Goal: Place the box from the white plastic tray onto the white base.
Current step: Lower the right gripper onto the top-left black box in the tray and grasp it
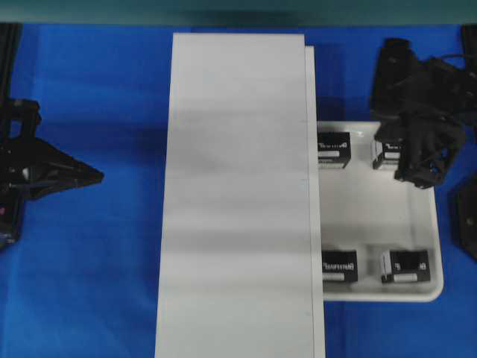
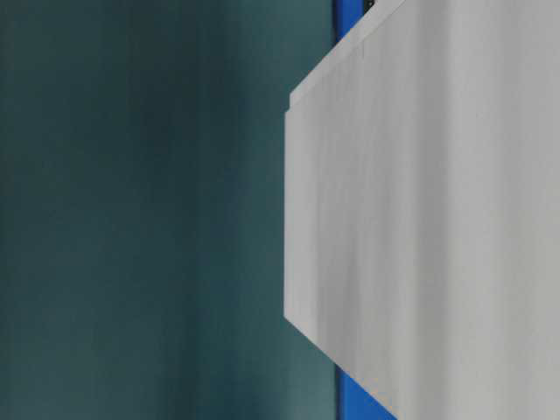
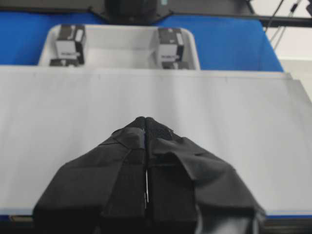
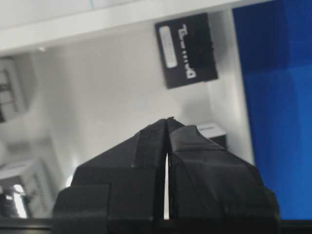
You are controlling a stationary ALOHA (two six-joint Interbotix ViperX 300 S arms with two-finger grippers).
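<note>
The left gripper is sitting at the left edge of the overhead view, pointing level toward the middle, its 2 fingers pressing together with nothing between them. The right gripper is hanging at the far right of that view, its arm angling down from the upper right corner. Its 2 fingers are meeting at the tips too, gripping nothing.

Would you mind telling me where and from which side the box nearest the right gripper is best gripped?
Judging by its pose, come from above: the box stands in the white plastic tray, clear of its neighbours. With the right gripper opened, set fingers across its two long sides, mid-length.
</note>
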